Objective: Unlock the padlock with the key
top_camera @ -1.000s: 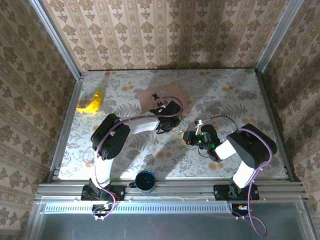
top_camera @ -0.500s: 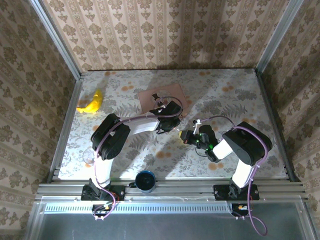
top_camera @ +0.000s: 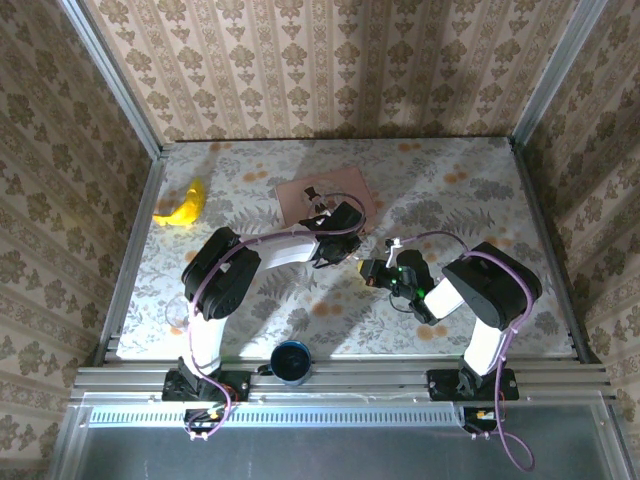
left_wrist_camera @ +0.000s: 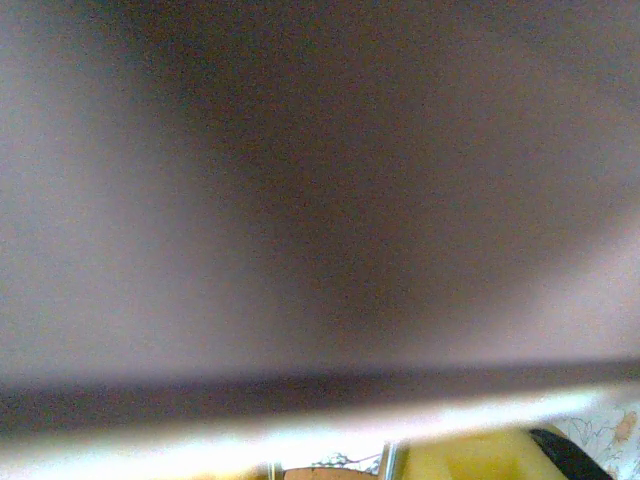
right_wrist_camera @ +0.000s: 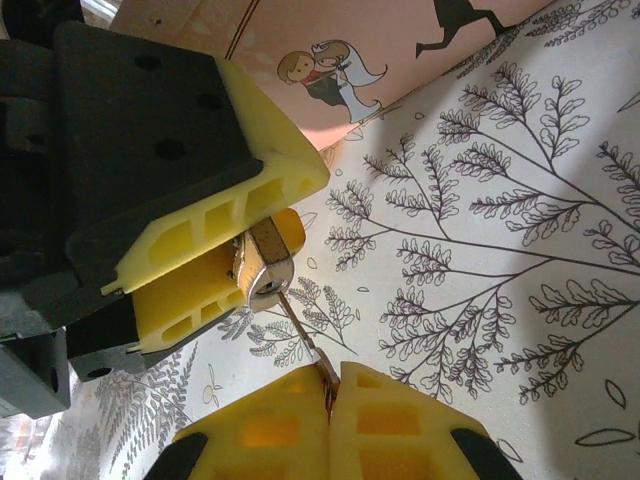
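Note:
The small brass padlock (right_wrist_camera: 262,262) is clamped between the yellow fingers (right_wrist_camera: 200,225) of my left gripper (top_camera: 352,250), with its keyhole end facing my right gripper (right_wrist_camera: 330,385). The right gripper is shut on the head of the thin metal key (right_wrist_camera: 300,325). The key's blade runs up and to the left, and its tip meets the keyhole. How deep it sits I cannot tell. From above, the two grippers meet nose to nose at mid-table, the right gripper (top_camera: 372,272) just below and right of the left. The left wrist view is a dark blur.
A pink picture box (top_camera: 325,197) lies flat just behind the left gripper and shows again as the pink box (right_wrist_camera: 330,40) in the right wrist view. A yellow banana (top_camera: 183,205) lies far left. A dark blue cup (top_camera: 292,360) stands at the near edge.
The right gripper with the key has crept a little left, closing on the padlock. The left arm holds still.

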